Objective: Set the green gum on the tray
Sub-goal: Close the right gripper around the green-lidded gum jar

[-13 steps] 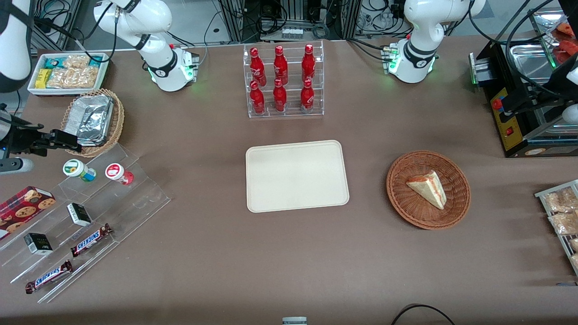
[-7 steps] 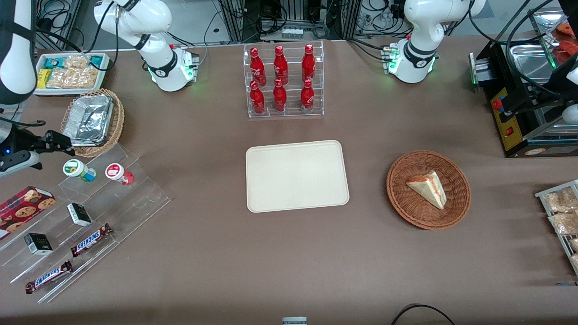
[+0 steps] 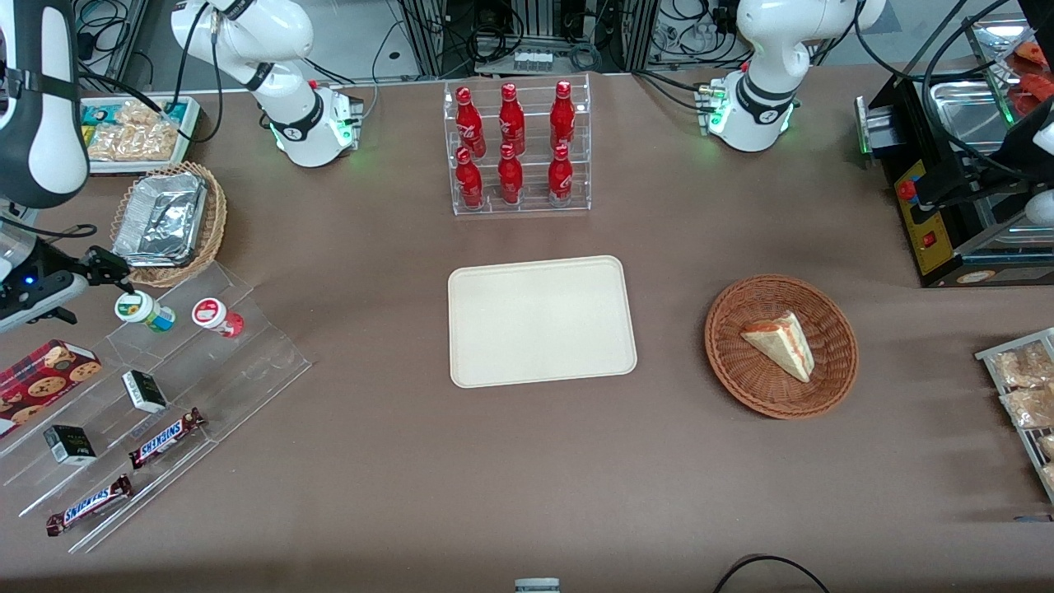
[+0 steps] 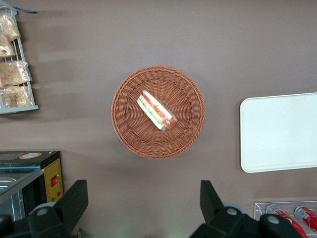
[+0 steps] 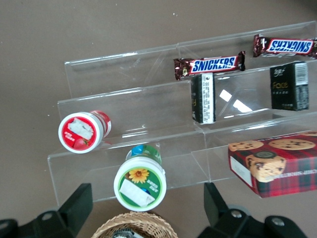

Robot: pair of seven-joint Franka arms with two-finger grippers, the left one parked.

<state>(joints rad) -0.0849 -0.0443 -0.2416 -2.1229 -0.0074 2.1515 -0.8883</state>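
Unclenched, the pincer [image 5: 143,206] hovers above white-lidded, flower-labelled green gum [image 5: 140,181], untouched.

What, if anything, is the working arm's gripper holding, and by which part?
Nothing is held. The gripper hangs open above the green gum, which sits untouched on the clear stand between the two fingers.

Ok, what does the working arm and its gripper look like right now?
Glossy white arm shells with black joint bands and a black cable alongside. The gripper is black with dark fingers, a blue light glowing on the wrist; it hangs beside the green gum.
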